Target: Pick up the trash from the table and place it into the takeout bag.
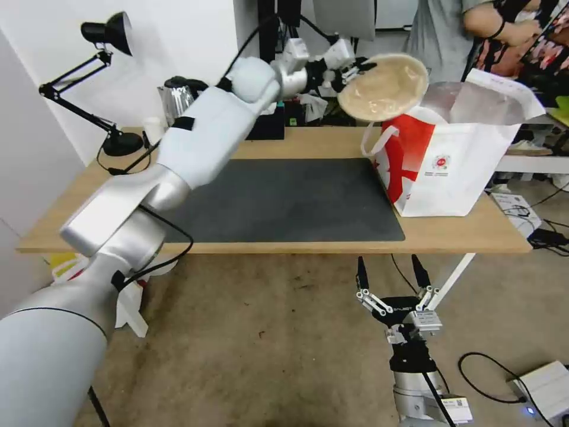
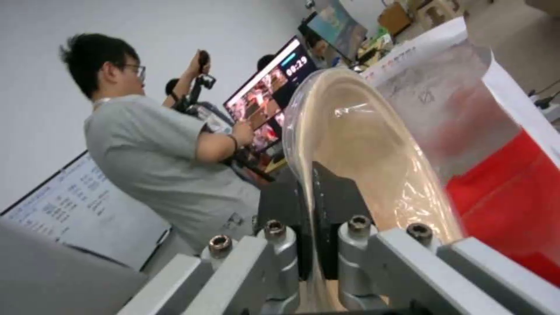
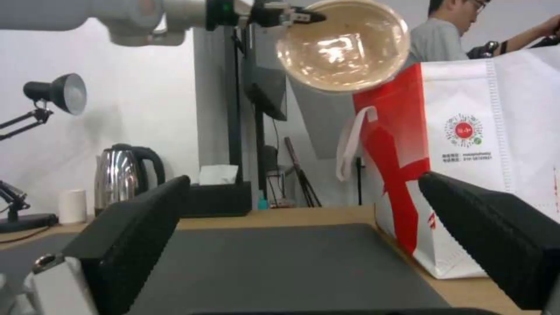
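A beige paper bowl (image 1: 384, 86) hangs tilted in the air over the near-left rim of the takeout bag (image 1: 456, 166), its inside facing the table. My left gripper (image 1: 354, 70) is shut on the bowl's rim; in the left wrist view the fingers (image 2: 341, 197) pinch that rim (image 2: 356, 144) right beside the bag's foil lining (image 2: 467, 113). The bag stands open at the right end of the table (image 1: 468, 234), next to the dark grey mat (image 1: 284, 198). My right gripper (image 1: 392, 279) is held open in front of the table's front edge, above table-top height, and its view shows the bowl (image 3: 343, 43) and the bag (image 3: 484, 166).
At the back left of the table stand a black desk lamp (image 1: 109, 35), a steel kettle (image 1: 176, 98), a small white cup (image 1: 153, 127) and a black tissue box (image 1: 267, 121). A person stands behind the bag. Cables and a white box (image 1: 545, 385) lie on the floor at right.
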